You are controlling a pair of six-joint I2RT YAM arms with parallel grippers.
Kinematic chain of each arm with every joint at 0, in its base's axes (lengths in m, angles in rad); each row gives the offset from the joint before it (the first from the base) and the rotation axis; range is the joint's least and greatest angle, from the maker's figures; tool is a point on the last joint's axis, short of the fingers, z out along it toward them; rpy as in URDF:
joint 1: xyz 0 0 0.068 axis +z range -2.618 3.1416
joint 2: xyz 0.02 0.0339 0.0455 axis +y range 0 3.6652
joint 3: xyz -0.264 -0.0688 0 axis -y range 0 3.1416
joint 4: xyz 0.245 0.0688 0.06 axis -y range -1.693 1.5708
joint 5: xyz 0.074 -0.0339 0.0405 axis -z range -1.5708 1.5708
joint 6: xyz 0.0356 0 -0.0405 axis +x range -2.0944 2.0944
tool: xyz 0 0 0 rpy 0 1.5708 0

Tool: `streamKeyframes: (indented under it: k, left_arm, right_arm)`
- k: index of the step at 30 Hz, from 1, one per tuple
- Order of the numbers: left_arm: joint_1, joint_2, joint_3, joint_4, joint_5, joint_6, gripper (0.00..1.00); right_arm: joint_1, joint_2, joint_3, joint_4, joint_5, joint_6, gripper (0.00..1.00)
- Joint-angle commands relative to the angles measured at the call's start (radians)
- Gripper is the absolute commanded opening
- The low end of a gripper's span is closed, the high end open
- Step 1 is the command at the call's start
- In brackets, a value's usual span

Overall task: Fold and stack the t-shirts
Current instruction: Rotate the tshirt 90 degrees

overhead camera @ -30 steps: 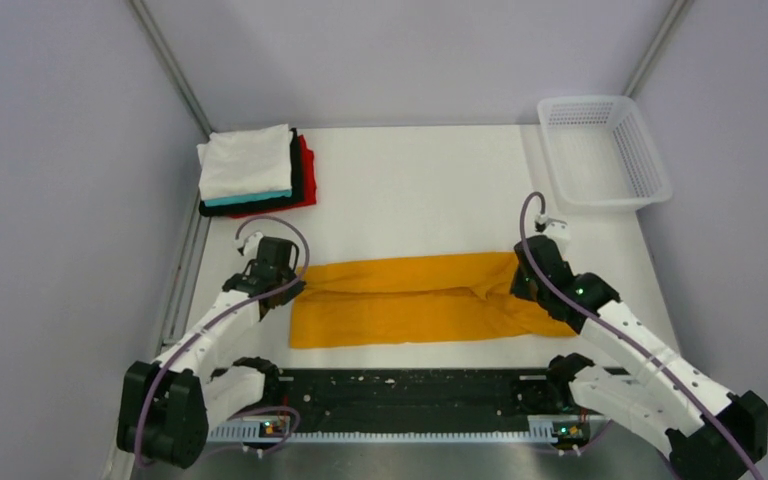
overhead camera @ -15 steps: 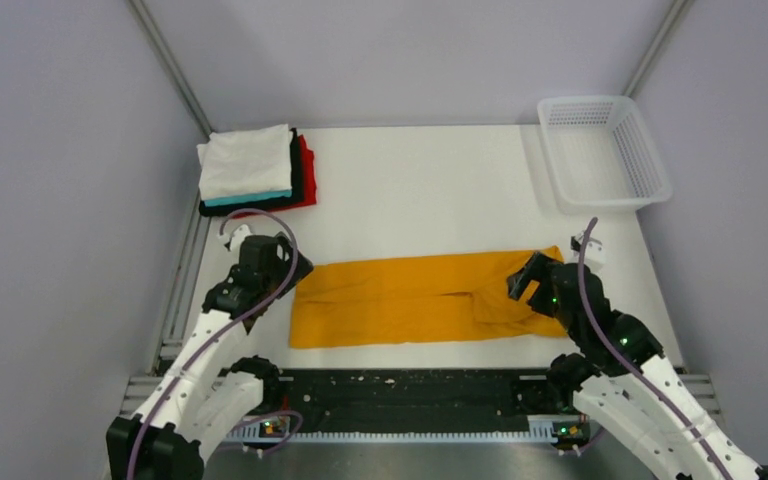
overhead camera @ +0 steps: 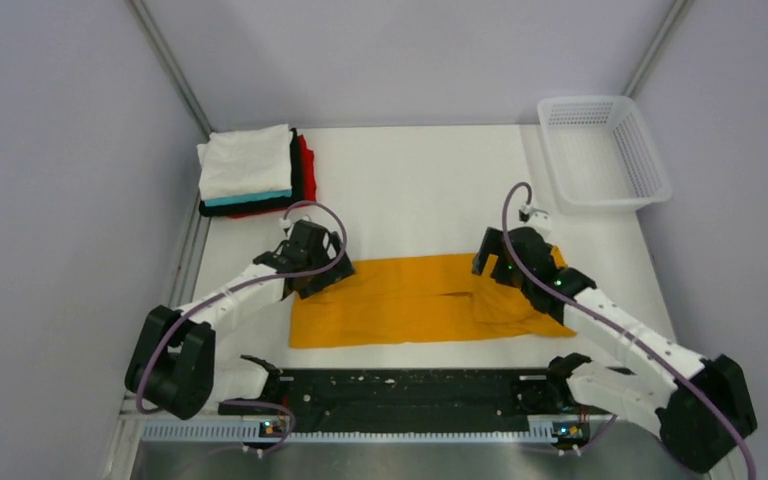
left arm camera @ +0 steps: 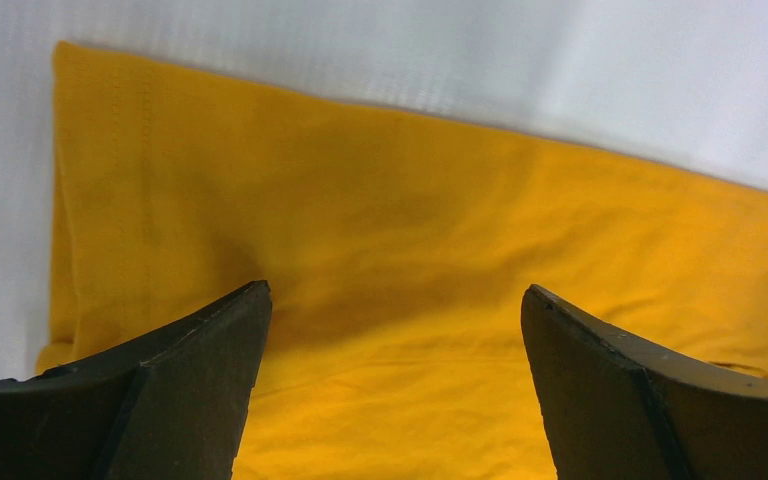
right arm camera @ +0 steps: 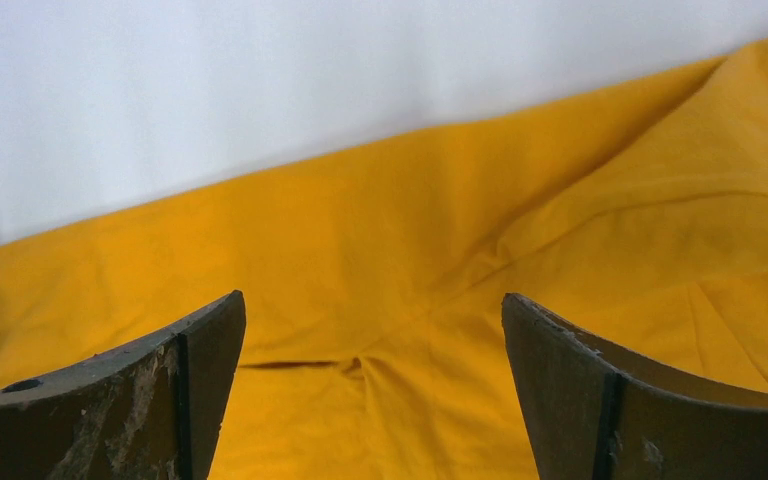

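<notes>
The orange-yellow t-shirt (overhead camera: 410, 300) lies flat as a long band across the near middle of the table, with a lengthwise fold along it and creases at its right end. My left gripper (overhead camera: 332, 262) hovers open over the band's far left corner; in the left wrist view the left gripper (left arm camera: 395, 300) has only yellow cloth (left arm camera: 410, 240) between its fingers. My right gripper (overhead camera: 485, 255) stands open over the far right part; the right wrist view shows the right gripper (right arm camera: 372, 300) above a crease in the cloth (right arm camera: 380, 250). A stack of folded t-shirts (overhead camera: 250, 170), white on top, sits at the far left.
A white mesh basket (overhead camera: 605, 150) stands at the far right corner. The white table (overhead camera: 420, 190) runs between the stack and the basket. A black rail (overhead camera: 410, 390) borders the near edge, between the arm bases.
Both grippers opened and let go of the shirt's ends. Each then moved inward along the far edge, the left to the right and the right to the left. The shirt stays flat.
</notes>
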Motion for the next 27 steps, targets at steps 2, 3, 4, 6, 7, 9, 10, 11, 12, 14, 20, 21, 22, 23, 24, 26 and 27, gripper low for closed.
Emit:
streamKeyframes:
  k: [2,3,4,6,7,9,10,11,12,14,20,21,22,23,24,26,27]
  left_arm:
    - [-0.001,0.044,0.033,0.011,-0.098,-0.006,0.99]
    - [0.000,0.044,0.031,0.004,-0.114,-0.007,0.99]
    - [0.000,0.043,0.031,-0.006,-0.134,-0.009,0.99]
    - [0.000,0.038,0.027,-0.028,-0.174,-0.016,0.99]
    - [0.001,0.034,0.026,-0.039,-0.193,-0.022,0.99]
    - [0.000,0.031,0.020,-0.062,-0.230,-0.044,0.99]
    - [0.000,0.028,0.017,-0.067,-0.238,-0.044,0.99]
    - [0.000,0.026,0.012,-0.068,-0.243,-0.044,0.99]
    - [0.000,0.028,0.009,-0.067,-0.242,-0.045,0.99]
    - [-0.001,0.032,-0.002,-0.059,-0.222,-0.045,0.99]
    - [-0.019,0.005,-0.053,-0.076,-0.159,-0.069,0.99]
    - [-0.035,-0.011,-0.065,-0.078,-0.156,-0.078,0.99]
    - [-0.053,-0.029,-0.075,-0.082,-0.148,-0.086,0.99]
    - [-0.080,-0.045,-0.086,-0.085,-0.140,-0.096,0.99]
    - [-0.102,-0.058,-0.097,-0.092,-0.133,-0.113,0.99]
    - [-0.142,-0.080,-0.120,-0.099,-0.109,-0.163,0.99]
    - [-0.161,-0.087,-0.134,-0.097,-0.089,-0.197,0.99]
  right_arm:
    - [-0.060,0.227,0.074,0.162,-0.011,-0.014,0.97]
    - [-0.096,0.257,0.060,0.183,-0.041,-0.009,0.97]
    - [-0.137,0.278,0.044,0.192,-0.072,0.007,0.97]
    - [-0.191,0.283,0.004,0.188,-0.079,0.032,0.97]
    - [-0.200,0.268,-0.018,0.183,-0.065,0.038,0.97]
    - [-0.207,0.229,-0.064,0.191,-0.047,0.040,0.97]
    - [-0.207,0.211,-0.089,0.207,-0.052,0.039,0.97]
    - [-0.209,0.196,-0.113,0.232,-0.069,0.037,0.97]
    - [-0.208,0.191,-0.133,0.258,-0.087,0.034,0.97]
    - [-0.208,0.212,-0.153,0.295,-0.101,0.034,0.97]
    - [-0.220,0.446,-0.053,0.366,-0.127,0.034,0.97]
    - [-0.229,0.500,-0.016,0.391,-0.146,0.032,0.97]
    - [-0.236,0.557,0.031,0.403,-0.170,0.026,0.97]
    - [-0.242,0.615,0.091,0.412,-0.195,0.018,0.97]
    - [-0.245,0.674,0.153,0.405,-0.220,0.011,0.97]
    - [-0.246,0.777,0.327,0.390,-0.284,-0.011,0.97]
    - [-0.247,0.841,0.397,0.390,-0.309,-0.022,0.97]
